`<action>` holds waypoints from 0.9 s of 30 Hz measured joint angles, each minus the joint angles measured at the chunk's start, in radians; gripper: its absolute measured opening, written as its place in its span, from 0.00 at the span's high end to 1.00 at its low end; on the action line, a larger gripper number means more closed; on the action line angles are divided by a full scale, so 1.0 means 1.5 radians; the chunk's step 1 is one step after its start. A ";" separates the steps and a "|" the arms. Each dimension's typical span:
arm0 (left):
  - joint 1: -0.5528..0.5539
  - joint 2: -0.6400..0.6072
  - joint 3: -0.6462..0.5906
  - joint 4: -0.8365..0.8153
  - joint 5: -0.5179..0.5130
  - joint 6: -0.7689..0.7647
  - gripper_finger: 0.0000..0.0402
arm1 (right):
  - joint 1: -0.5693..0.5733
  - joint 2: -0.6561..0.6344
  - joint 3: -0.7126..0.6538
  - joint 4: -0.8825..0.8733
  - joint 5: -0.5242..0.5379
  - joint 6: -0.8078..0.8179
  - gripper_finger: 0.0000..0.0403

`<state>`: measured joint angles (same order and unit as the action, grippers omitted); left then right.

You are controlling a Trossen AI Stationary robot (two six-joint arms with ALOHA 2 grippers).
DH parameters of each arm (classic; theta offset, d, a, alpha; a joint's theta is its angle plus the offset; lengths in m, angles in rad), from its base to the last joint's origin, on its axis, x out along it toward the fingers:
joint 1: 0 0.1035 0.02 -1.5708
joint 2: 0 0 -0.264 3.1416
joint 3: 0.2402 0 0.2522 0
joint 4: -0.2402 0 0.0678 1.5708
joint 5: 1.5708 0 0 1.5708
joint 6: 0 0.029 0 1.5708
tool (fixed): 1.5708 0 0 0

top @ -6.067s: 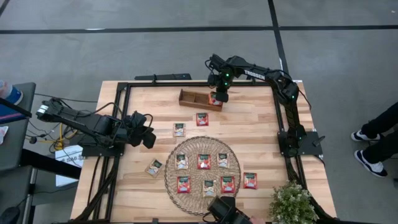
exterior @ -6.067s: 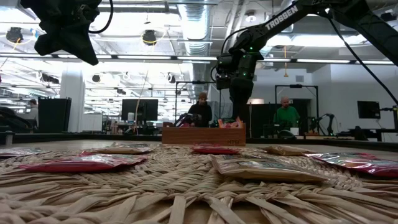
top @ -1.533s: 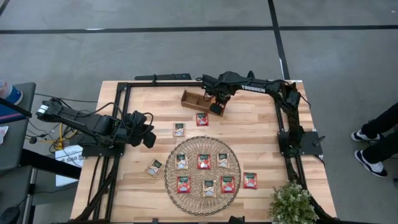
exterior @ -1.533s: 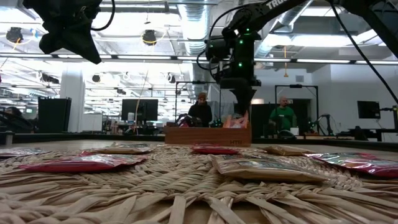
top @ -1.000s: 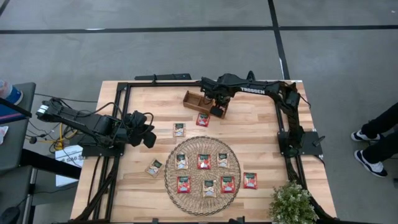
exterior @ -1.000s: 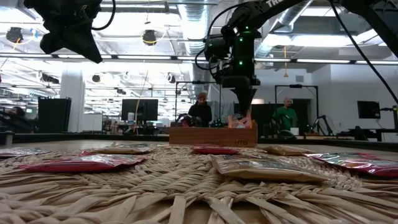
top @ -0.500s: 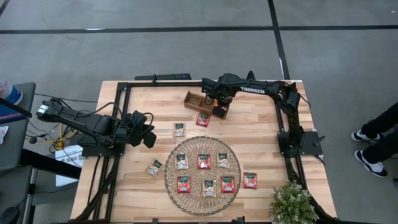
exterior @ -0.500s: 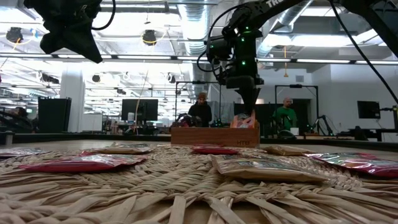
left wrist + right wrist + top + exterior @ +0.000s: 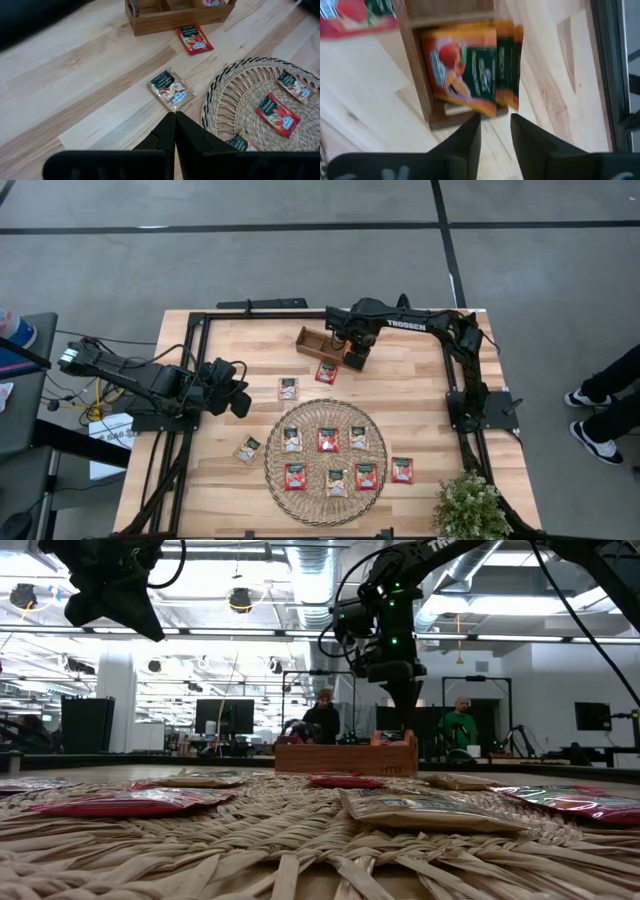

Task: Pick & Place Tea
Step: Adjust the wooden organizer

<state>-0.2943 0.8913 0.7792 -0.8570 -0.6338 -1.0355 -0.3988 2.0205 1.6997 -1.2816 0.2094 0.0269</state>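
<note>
The right end effector (image 9: 355,360) hovers over the end compartment of the wooden tray (image 9: 318,340), fingers (image 9: 468,137) apart with a bare gap between them. Directly beneath, orange tea sachets (image 9: 470,67) lie stacked face up inside that compartment, leaning on the wooden wall; I judge a sachet has just been dropped in, since nothing sits between the fingers. The tray wall lies close under the fingertips, so the clean way out looks to be straight up.

Just beyond the tray, a red sachet (image 9: 326,372) lies flat on the bare tabletop (image 9: 410,380), beside the end effector. A cream sachet (image 9: 288,388) lies somewhat farther off, also on bare wood with room all round, so either looks an easy next pick.

Farther still, the round woven mat (image 9: 325,492) carries six more sachets (image 9: 327,439), spaced apart so fingers can get between them. One red sachet (image 9: 402,470) sits just off the mat's rim, and another cream sachet (image 9: 247,449) lies off the opposite rim.

Farthest away, the left end effector (image 9: 174,131) waits at the tabletop's side, raised, fingers pressed together on nothing. It stays clear of the right arm's path between mat and tray. The black frame rails bound the tabletop's edges.
</note>
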 joint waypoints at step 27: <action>0.000 0.000 0.000 0.005 -0.006 -0.001 1.00 | 0.035 -0.228 -0.365 0.309 -0.276 0.120 0.72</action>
<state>-0.2943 0.8912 0.7792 -0.8500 -0.6432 -1.0363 -0.3463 1.6787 1.1524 -0.8183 -0.2051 0.2064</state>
